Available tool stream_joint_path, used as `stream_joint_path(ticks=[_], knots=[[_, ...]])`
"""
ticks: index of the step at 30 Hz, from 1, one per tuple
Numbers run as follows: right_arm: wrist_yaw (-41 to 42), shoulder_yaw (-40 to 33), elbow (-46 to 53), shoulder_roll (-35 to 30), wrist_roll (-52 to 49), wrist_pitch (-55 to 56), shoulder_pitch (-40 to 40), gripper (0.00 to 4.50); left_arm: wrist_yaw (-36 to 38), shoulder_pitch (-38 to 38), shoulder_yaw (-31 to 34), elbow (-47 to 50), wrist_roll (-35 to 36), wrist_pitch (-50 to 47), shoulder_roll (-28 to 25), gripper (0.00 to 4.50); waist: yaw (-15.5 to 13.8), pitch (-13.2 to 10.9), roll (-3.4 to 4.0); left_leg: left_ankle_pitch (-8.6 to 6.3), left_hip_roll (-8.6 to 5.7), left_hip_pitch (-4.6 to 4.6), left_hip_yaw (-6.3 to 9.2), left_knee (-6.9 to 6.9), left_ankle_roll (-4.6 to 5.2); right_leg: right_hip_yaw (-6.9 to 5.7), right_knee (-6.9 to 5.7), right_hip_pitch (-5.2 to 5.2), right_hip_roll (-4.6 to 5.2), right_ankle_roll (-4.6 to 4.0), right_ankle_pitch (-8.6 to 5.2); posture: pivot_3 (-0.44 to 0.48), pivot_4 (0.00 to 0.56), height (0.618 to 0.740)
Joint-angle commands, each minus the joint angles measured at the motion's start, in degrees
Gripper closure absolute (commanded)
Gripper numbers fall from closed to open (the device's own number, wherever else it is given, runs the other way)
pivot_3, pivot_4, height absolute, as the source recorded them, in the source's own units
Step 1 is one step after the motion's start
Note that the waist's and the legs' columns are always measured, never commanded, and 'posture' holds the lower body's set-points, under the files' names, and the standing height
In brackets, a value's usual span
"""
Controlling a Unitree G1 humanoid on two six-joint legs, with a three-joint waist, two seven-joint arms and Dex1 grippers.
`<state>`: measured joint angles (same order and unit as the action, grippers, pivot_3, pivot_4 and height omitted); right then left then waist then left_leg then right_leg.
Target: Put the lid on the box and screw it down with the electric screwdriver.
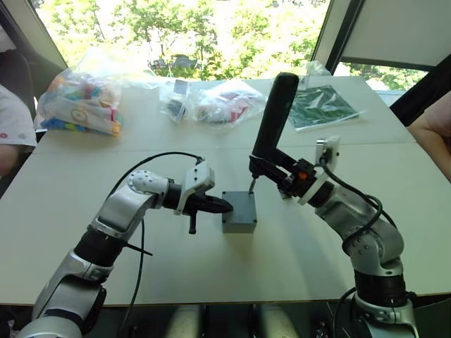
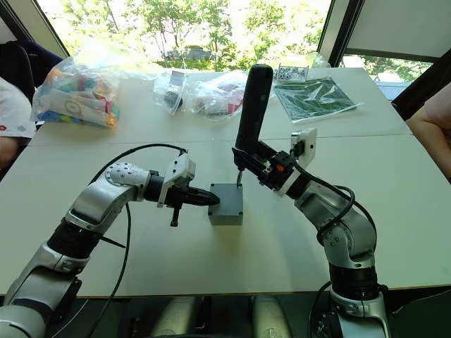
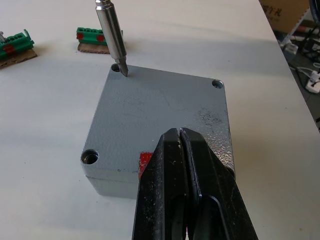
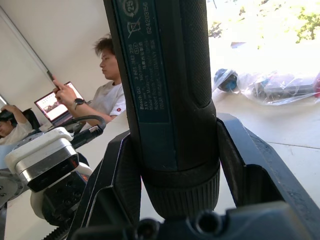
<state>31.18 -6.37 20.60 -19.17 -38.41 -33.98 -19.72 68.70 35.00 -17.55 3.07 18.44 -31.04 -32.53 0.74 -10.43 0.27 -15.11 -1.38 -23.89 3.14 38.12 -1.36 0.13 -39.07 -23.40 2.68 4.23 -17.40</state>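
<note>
The box point(image 1: 238, 211) sits mid-table with the lid point(image 3: 160, 112) already on top. The right gripper point(image 4: 175, 165), forearm raised from a bent elbow, clamps the electric screwdriver point(image 1: 273, 116) nearly upright, its bit just beside a far corner screw hole. The left gripper point(image 1: 220, 205), fingers pressed together, reaches in level and rests its tips on the left part of the lid
</note>
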Motion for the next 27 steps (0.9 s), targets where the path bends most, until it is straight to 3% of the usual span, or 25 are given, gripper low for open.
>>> stream_joint_path(ticks=[1,7,13,27], knots=[[-0.71,-1.50,0.84,-0.23,0.25,1.99,-0.30,2.73,0.78,0.67,-0.78,-0.39,-0.62,0.18,-0.02,4.50,0.00,0.00,0.00,0.00,0.00,0.00,0.00,0.00,0.00,0.00,0.00,0.00,0.00,0.00,0.00,0.000,0.150,0.740],[-1.43,-0.91,0.50,-0.01,1.50,2.91,0.53,2.73,1.37,0.86,-0.97,-0.44,-0.89,0.17,0.25,4.50,-0.05,0.00,0.00,0.00,-0.01,0.01,0.00,0.00,0.00,0.00,0.00,0.01,0.00,0.00,0.00,0.000,0.150,0.740],[0.24,4.47,1.24,-1.76,6.89,5.21,3.36,2.73,1.77,0.71,-1.47,-0.61,-1.49,0.49,0.18,4.50,-0.06,0.02,0.00,0.00,-0.01,0.08,0.00,0.00,0.00,0.00,0.00,0.08,0.00,0.00,0.00,0.000,0.150,0.740],[-1.39,11.11,-1.99,-1.27,12.91,6.36,8.22,2.73,2.70,0.51,-2.00,-2.74,-2.60,2.28,-0.13,4.50,-0.02,0.58,-0.48,-0.04,0.03,0.86,0.04,-0.14,0.06,-0.01,0.18,0.90,-0.02,-0.02,-0.03,0.000,0.150,0.740]])
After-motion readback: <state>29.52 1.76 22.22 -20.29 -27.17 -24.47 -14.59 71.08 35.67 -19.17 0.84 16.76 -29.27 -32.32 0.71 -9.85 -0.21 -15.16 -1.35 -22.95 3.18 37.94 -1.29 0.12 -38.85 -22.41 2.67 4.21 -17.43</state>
